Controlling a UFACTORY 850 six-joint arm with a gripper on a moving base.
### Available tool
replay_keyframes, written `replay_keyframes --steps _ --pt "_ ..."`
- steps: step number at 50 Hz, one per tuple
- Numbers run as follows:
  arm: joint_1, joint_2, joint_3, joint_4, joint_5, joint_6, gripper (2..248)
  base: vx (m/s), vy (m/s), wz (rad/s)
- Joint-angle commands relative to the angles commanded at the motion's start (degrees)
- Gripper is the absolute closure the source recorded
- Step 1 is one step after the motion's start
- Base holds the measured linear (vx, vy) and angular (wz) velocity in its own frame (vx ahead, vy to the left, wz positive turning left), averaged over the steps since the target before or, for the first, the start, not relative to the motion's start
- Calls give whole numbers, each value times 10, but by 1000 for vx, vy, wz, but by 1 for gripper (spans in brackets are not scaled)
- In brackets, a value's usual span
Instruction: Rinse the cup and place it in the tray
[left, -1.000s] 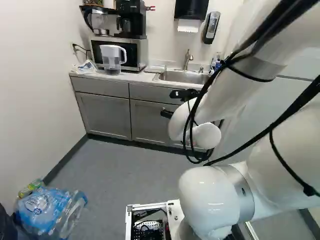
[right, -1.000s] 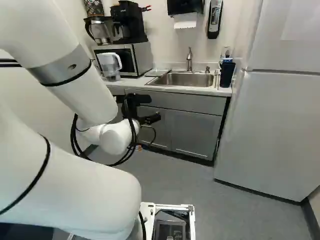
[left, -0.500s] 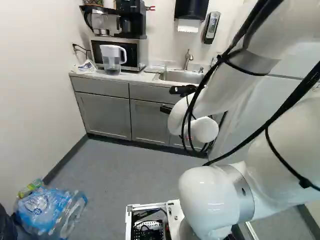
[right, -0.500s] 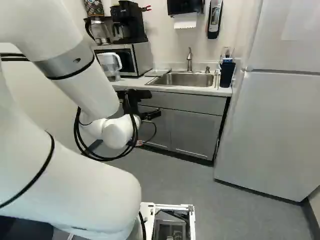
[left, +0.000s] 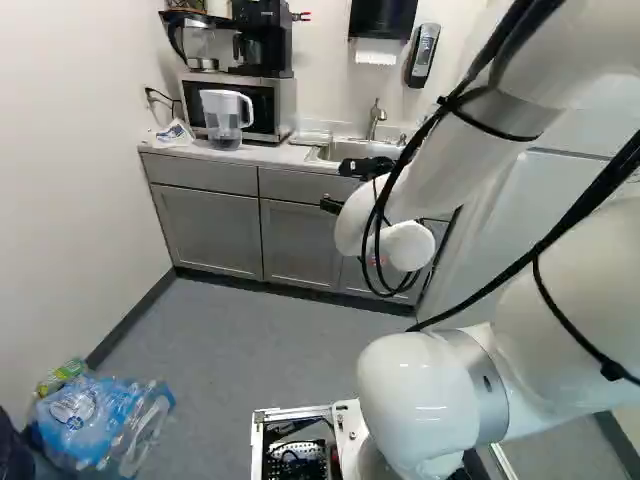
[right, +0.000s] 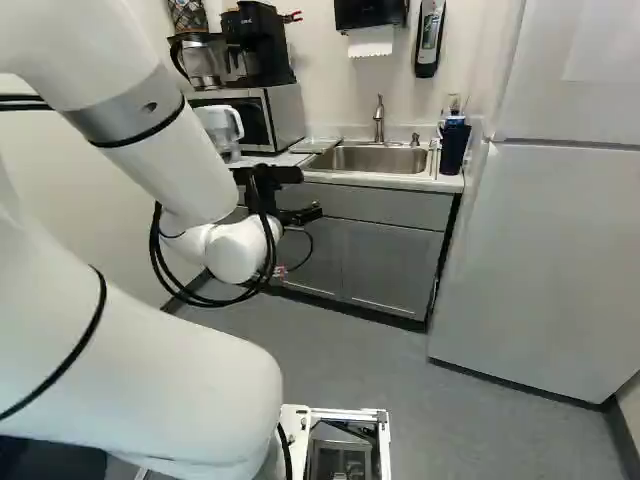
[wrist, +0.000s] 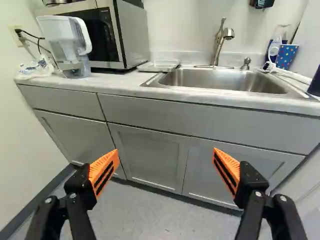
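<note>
Lifting the gripper (wrist: 166, 151) higher towards the counter (wrist: 117, 83), spread wide and empty, getting nearer working height, presumably bound for the dotted cup (wrist: 286, 56), standing across the sink (wrist: 225, 80) from the likely tray (wrist: 158, 65)

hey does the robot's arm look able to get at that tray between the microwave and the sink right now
Probably, with some lift and reach: the open gripper hangs in front of the cabinets, and nothing visible stands between it and the tray. The microwave close beside may crowd one side.
</note>
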Motion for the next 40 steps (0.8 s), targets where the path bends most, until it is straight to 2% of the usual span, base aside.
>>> replay_keyframes --steps 40 --pt "0 6 -51 0 -41 0 3 0 0 0"
